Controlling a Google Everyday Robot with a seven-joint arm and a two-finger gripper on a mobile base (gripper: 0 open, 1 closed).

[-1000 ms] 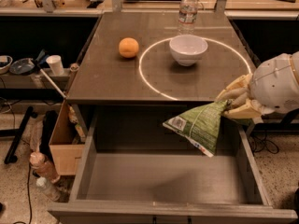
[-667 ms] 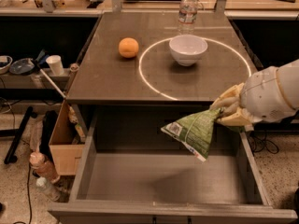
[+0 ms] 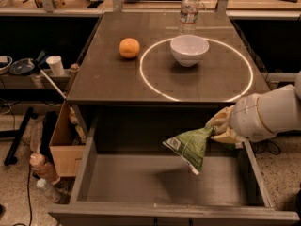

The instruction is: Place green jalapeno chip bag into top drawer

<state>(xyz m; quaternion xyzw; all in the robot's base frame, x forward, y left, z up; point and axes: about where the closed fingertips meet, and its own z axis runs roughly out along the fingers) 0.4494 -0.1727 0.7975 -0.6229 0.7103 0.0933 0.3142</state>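
Leftward and lower since a second ago, the gripper [image 3: 219,128] pinches the green jalapeno chip bag [image 3: 189,146] by one corner (bag hanging) above the open top drawer [image 3: 164,180], right of centre.

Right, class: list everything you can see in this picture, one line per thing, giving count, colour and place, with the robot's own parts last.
table: one, dark grey, centre, with a glowing white ring on top
orange: one, orange, table's left part, outside the ring
white bowl: one, white, inside the ring
water bottle: one, clear, table's far edge behind the bowl
top drawer: one, grey, pulled open below the table
green jalapeno chip bag: one, light green, hanging over the drawer's right part
cardboard box: one, brown, floor left of the drawer
paper cup: one, white, left shelf
tool: one, pale yellow, over the drawer's right side, shut on the bag's top corner
arm: one, white, entering from the right
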